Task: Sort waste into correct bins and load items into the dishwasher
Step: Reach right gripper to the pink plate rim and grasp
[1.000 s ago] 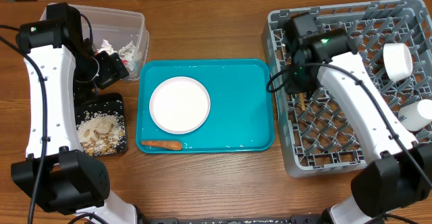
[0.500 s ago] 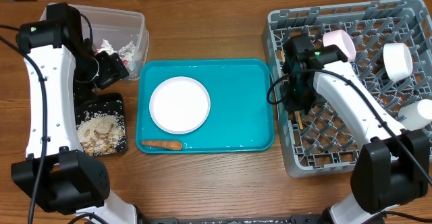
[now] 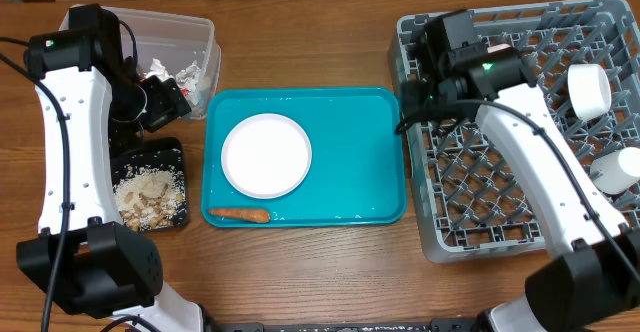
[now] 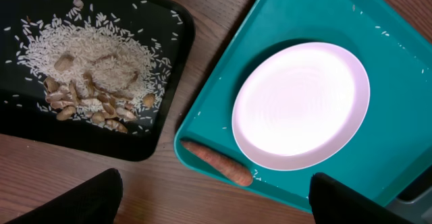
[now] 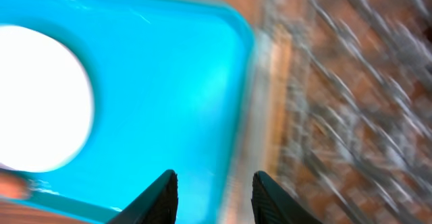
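Left gripper — you have its fingers spread wide with nothing between them, hanging over the strip of table between the black tray and the teal tray. Right gripper — fingers apart and empty, above the teal tray's edge next to the dish rack; your view there is blurred. Food scraps: in the black tray. Red-and-silver wrapper and foil ball: in the clear tub. Carrot piece: lying on the teal tray at its front-left edge, just beside the plate, which sits flat on the same tray. White cup and white bowl: in the rack, right side.
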You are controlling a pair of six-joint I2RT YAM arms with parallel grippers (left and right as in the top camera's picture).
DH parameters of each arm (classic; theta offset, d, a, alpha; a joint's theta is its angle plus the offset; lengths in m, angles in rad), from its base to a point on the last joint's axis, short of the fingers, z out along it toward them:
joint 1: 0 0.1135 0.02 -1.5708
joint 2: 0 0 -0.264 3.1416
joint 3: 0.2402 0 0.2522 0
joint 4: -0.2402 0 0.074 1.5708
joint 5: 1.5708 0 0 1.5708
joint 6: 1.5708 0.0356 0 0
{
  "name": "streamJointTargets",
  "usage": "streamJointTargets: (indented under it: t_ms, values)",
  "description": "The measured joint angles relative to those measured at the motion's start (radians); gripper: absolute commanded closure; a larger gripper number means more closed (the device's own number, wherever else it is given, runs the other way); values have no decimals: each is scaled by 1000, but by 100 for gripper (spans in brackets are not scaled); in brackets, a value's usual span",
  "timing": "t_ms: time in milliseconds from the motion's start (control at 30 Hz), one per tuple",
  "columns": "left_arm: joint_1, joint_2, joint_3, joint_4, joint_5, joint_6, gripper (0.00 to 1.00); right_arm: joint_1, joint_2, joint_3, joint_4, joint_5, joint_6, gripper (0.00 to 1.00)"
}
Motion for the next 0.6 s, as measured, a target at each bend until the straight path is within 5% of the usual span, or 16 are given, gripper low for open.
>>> streamJointTargets:
  t_ms: [600]
  values:
    - [0,0,0,-4,0,0,10,351,378,6,209,-46,167,55]
